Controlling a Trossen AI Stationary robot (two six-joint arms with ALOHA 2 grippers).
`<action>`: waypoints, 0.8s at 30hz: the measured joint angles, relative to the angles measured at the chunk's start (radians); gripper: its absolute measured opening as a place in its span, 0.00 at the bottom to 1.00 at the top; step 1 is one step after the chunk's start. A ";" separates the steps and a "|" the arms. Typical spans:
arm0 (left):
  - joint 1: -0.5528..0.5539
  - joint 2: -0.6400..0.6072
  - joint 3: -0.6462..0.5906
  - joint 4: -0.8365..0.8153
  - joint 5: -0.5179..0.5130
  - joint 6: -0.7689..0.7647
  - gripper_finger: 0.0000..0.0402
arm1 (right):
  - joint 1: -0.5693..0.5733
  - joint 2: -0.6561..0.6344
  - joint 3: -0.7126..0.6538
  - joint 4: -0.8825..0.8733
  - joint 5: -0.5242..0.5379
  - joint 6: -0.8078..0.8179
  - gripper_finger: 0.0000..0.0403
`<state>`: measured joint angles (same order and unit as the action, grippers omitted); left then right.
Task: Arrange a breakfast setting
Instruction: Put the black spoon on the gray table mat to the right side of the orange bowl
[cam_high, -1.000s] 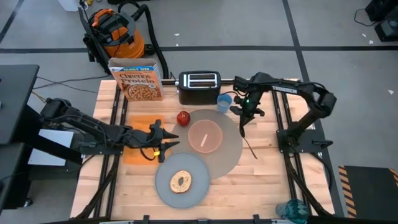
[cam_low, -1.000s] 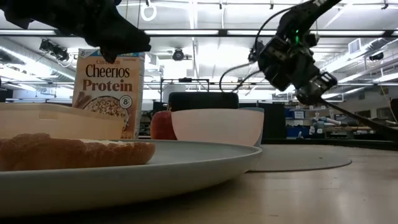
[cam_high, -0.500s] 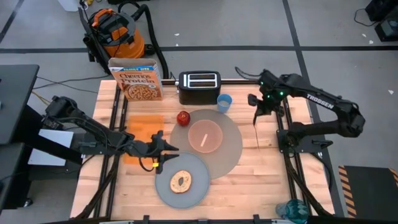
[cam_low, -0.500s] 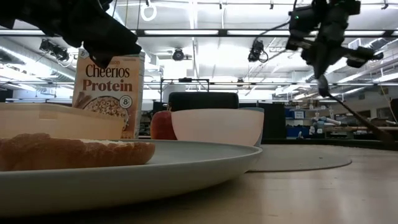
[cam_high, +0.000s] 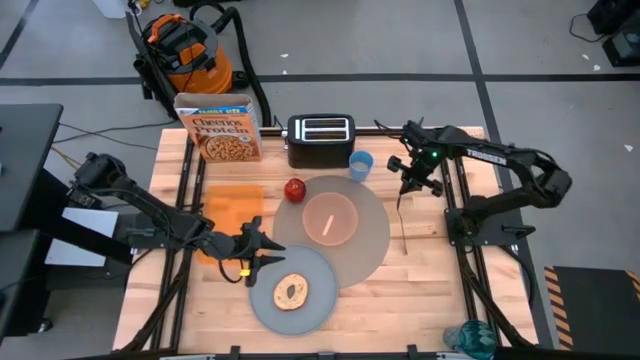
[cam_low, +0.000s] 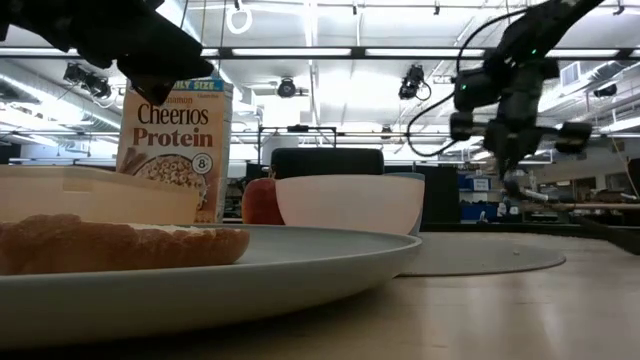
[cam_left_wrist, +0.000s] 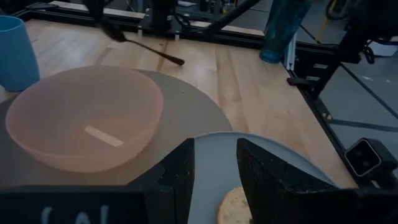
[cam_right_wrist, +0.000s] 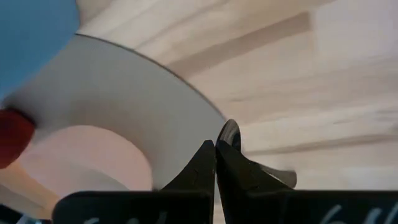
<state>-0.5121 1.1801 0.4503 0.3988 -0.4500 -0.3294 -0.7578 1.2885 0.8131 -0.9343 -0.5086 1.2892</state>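
right gripper (cam_high: 404, 190) fingers clenched on the spoon (cam_high: 402, 220), hanging just right of the placemat (cam_high: 375, 240) | left gripper (cam_high: 268, 250) fingers parted, empty, by the plate (cam_high: 262, 298) | we judge bagel (cam_high: 291, 292), bowl (cam_high: 330, 218), apple (cam_high: 294, 189), cup (cam_high: 361, 165) placed; spoon left

Bowl (cam_high: 329, 218) on placemat (cam_high: 372, 245), bagel (cam_high: 291, 292) on plate (cam_high: 265, 300)

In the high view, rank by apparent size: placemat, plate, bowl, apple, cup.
1. Placemat, the largest disc.
2. Plate, overlapping the placemat's edge.
3. Bowl, on the placemat.
4. Cup and apple: both small and close in size; the cup looks only slightly bigger, so I would not separate them.
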 joint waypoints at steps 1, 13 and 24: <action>-0.004 0.000 0.000 0.000 0.000 0.000 0.32 | 0.000 0.022 0.000 0.021 -0.008 0.001 0.03; -0.010 0.000 0.000 0.000 0.000 -0.027 0.32 | -0.032 0.239 0.000 0.227 -0.027 -0.029 0.03; -0.009 0.000 -0.001 0.000 0.000 -0.026 0.32 | -0.030 0.294 0.000 0.357 0.015 -0.118 0.12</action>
<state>-0.5213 1.1797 0.4496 0.3988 -0.4500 -0.3550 -0.7879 1.5820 0.8135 -0.5774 -0.4940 1.1710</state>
